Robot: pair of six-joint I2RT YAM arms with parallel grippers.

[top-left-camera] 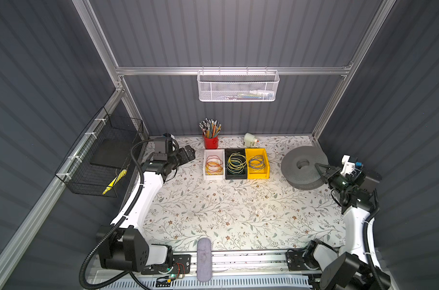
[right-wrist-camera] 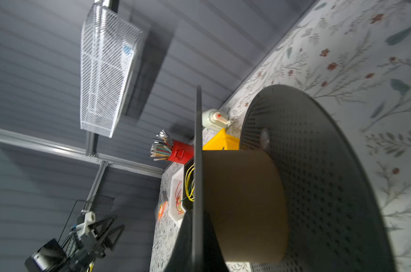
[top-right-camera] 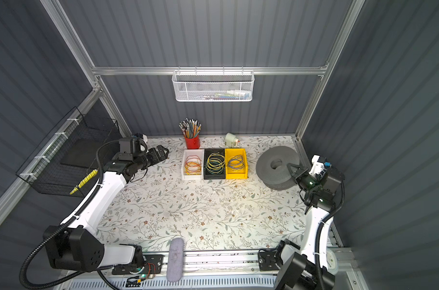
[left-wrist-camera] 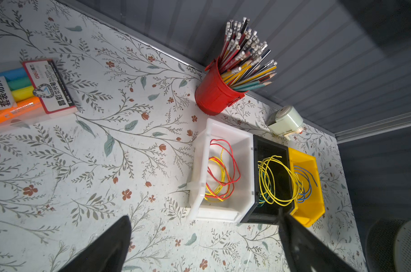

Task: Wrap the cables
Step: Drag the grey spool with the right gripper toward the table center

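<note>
Where the right gripper (top-left-camera: 318,166) sits: at the right-hand rim of the grey spool (top-left-camera: 291,160), its jaws pinched together on the thin upper flange.
Spool: held up above the flowered table (top-left-camera: 226,213), right of the yellow bin (top-left-camera: 258,176).
Left gripper (top-left-camera: 190,152): jaws spread wide, holding nothing, above the table's far left, pointing toward the white bin (top-left-camera: 213,177).
Blue cable (top-left-camera: 257,162): loosely coiled in the yellow bin, apart from both grippers.
Neighbours: black bin (top-left-camera: 236,177) with yellow and green wires, white bin with red and orange ones.
Far edge: red cup (top-left-camera: 210,143) of pencils behind the white bin.
</note>
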